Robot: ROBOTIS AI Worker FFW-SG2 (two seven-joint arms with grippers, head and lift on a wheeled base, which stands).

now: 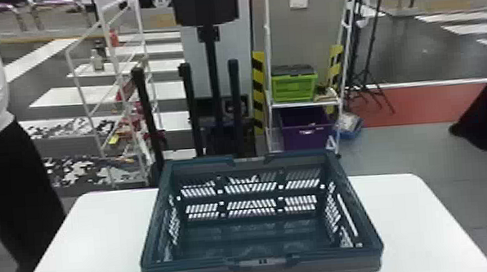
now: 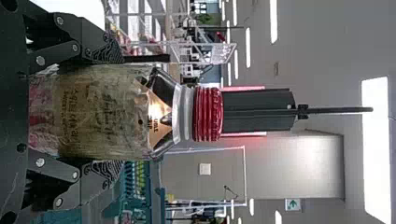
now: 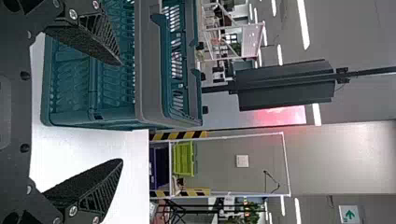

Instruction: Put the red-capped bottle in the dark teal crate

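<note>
The dark teal crate (image 1: 261, 261) stands upright on the white table in the head view, with nothing seen inside it. In the left wrist view, my left gripper (image 2: 105, 112) is shut on the body of the red-capped bottle (image 2: 100, 114), a clear bottle with a tan label, one finger on either side. The crate (image 2: 140, 198) lies beyond the bottle there. My right gripper (image 3: 122, 112) is open with nothing between its fingers, near the table's front, and the crate (image 3: 154, 70) stands just past it in the right wrist view.
The white table (image 1: 408, 224) extends on both sides of the crate. Behind it are a black stand, a white rack with a green box (image 1: 294, 87) above a purple bin (image 1: 305, 129), and another white rack at the left. A person stands at the left edge.
</note>
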